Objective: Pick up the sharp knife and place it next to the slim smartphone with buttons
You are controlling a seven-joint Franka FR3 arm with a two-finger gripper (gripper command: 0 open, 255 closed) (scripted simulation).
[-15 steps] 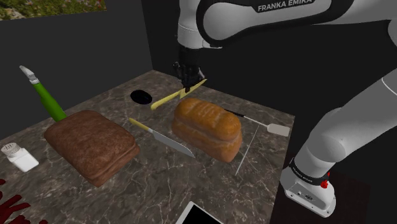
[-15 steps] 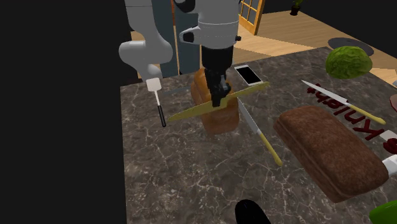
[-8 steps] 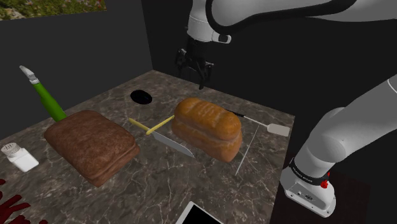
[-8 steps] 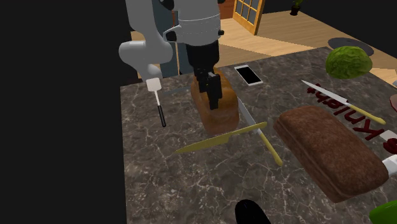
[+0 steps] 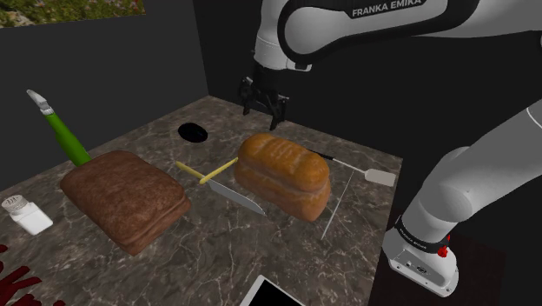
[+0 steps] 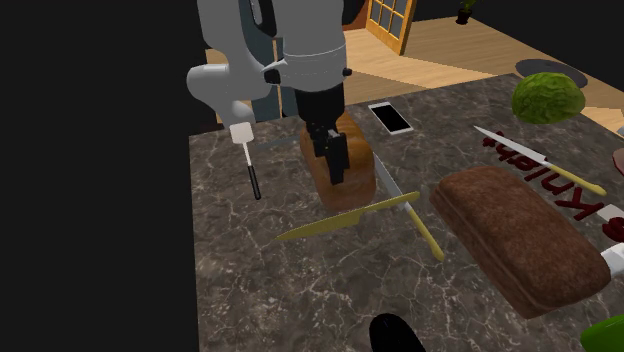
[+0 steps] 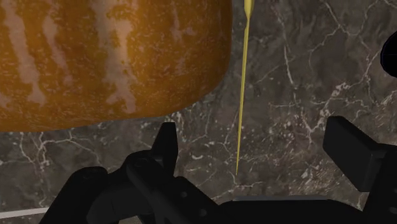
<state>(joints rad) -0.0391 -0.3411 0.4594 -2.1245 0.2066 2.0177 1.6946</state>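
Note:
An all-yellow knife (image 5: pixel 218 170) lies flat on the dark marble table (image 5: pixel 287 252), beside the orange bread loaf (image 5: pixel 282 174). Its handle crosses a second knife (image 5: pixel 228 193) that has a silver blade and a yellow handle. My gripper (image 5: pixel 265 98) hangs open and empty above the loaf's far end, well clear of both knives. From the second exterior view the yellow knife (image 6: pixel 345 218) lies below the gripper (image 6: pixel 334 158), and the smartphone (image 6: pixel 390 117) lies beyond the loaf (image 6: pixel 345 175). At the wrist, the yellow knife (image 7: pixel 243 83) runs between the spread fingers (image 7: pixel 167 146), far below them.
A brown loaf (image 5: pixel 126 198), a white shaker (image 5: pixel 26 216), a green-handled tool (image 5: pixel 61 130), a black disc (image 5: pixel 193 132) and a spatula (image 5: pixel 352 167) share the table. The phone (image 5: pixel 271 294) lies at the near edge. A leafy green lump (image 6: pixel 548 97) and another knife (image 6: pixel 535 158) lie farther off.
The gripper opened and let go of the yellow knife, which dropped onto the table across the other knife. The hand rose and turned slightly above the loaf.

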